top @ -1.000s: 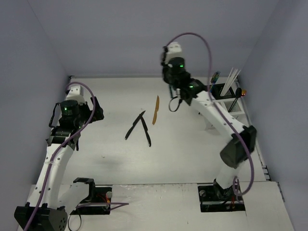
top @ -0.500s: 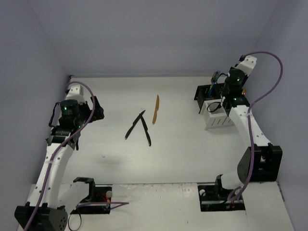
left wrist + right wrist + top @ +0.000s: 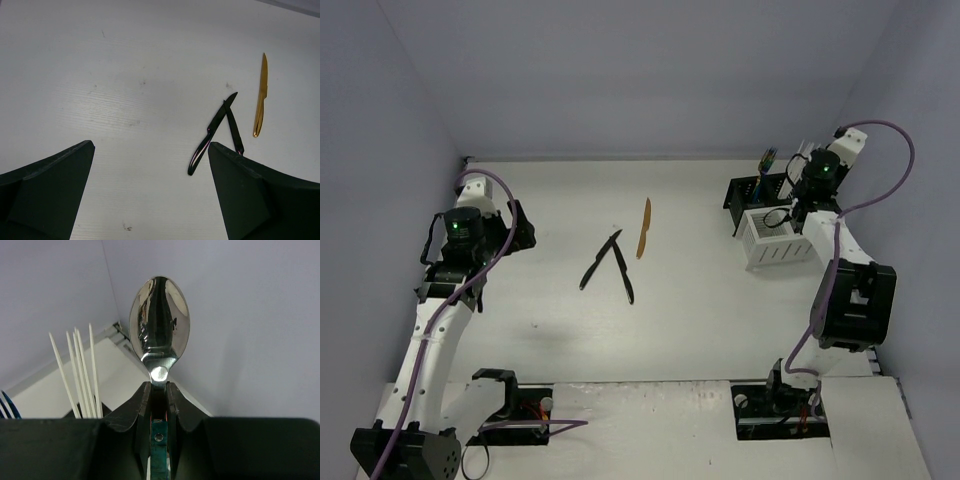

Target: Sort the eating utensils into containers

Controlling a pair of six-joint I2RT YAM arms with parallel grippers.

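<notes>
Right gripper [image 3: 158, 392] clenched our silver spoon [image 3: 159, 320], bowl outward, black caddy [image 3: 742, 193] and white caddy [image 3: 775, 248] close below; left gripper [image 3: 151, 146] gaped empty.

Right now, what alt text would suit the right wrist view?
A silver spoon stands bowl-up, its neck clamped in the right gripper, against a pale purple wall. Thin white sticks rise at the left, and blue tines peek in at the lower left edge.
</notes>
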